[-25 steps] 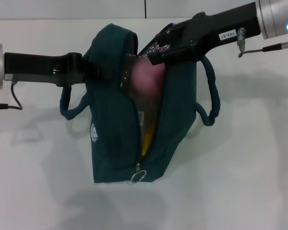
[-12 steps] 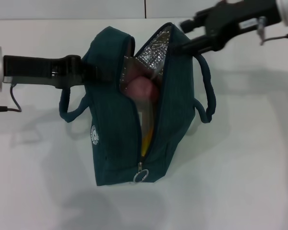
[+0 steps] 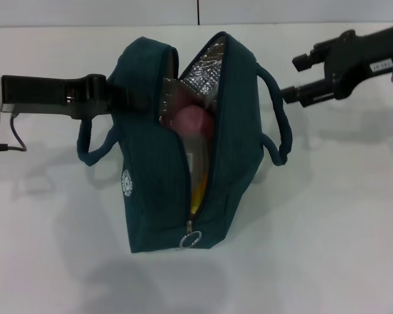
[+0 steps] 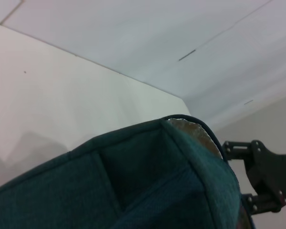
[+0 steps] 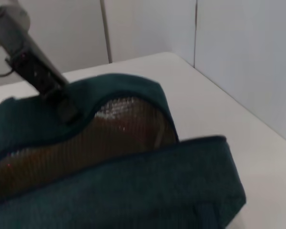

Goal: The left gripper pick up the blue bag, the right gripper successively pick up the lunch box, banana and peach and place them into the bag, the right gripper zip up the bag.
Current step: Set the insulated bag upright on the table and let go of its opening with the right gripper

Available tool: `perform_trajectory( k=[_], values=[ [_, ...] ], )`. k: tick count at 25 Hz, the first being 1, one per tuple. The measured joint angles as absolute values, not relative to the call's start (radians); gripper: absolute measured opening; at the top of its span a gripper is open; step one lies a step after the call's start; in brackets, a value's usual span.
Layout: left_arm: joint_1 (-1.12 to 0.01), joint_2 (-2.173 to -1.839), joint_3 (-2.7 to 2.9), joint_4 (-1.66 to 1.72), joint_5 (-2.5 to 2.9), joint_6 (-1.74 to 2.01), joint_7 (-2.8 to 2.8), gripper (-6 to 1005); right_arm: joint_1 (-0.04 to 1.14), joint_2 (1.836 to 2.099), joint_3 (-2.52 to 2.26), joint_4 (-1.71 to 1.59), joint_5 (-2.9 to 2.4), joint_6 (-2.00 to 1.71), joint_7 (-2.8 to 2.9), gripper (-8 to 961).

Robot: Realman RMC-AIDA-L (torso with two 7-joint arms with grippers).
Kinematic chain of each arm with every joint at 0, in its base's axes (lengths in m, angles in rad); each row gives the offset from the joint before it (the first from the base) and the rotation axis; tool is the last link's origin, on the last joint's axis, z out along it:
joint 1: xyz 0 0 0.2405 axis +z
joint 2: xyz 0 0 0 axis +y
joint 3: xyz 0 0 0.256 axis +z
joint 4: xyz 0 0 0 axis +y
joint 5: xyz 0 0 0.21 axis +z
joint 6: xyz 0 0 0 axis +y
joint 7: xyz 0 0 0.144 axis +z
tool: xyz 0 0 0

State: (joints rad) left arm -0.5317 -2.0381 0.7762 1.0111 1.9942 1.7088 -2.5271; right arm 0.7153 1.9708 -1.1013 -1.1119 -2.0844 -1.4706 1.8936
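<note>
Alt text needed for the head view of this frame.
An open blue bag stands on a white table, the left gripper holding its rim, with the peach and banana visible inside. The right gripper, open and empty, hovers beside the bag.

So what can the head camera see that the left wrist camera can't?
Of the two, only the head view shows the peach and the yellow banana inside the open bag, the zipper ring, the handles, and the left gripper clamped on the bag's left wall.

The left wrist view shows more of the wall panels behind the table and a close look at the fabric's outer side.

Both show the blue bag with its silver lining at the top, and the right gripper, open and empty, beside the bag.
</note>
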Motion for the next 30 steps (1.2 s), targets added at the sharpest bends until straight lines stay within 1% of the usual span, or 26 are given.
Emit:
perform_trajectory(
  k=[2,3,4,7,9,30],
  values=[
    [-0.535,-2.032,0.776,0.998,1.994,1.702,-2.522,46,0.703,1.980,-1.101,-1.109,-2.085,-1.454,1.863,677],
    [-0.535,-2.030,0.776,0.993,1.994,1.699,-2.519,46,0.703,1.980,-1.101,-1.109,-2.085,-1.454,1.863,676],
    [-0.536,-2.028,0.776,0.991,1.994,1.698,-2.516,46,0.697,1.993,-1.101,-1.097,-2.085,-1.420,1.834,675],
    [-0.539,-2.027,0.777,0.989,1.994,1.698,-2.511,46,0.696,2.006,-1.101,-1.083,-2.085,-1.384,1.808,673],
    [-0.542,-2.026,0.779,0.990,1.993,1.699,-2.511,46,0.697,2.011,-1.106,-1.072,-2.084,-1.361,1.795,672],
    [-0.549,-2.031,0.782,0.989,1.994,1.700,-2.511,46,0.742,2.018,-1.205,-1.003,-2.075,-1.243,1.758,656]
  ],
)
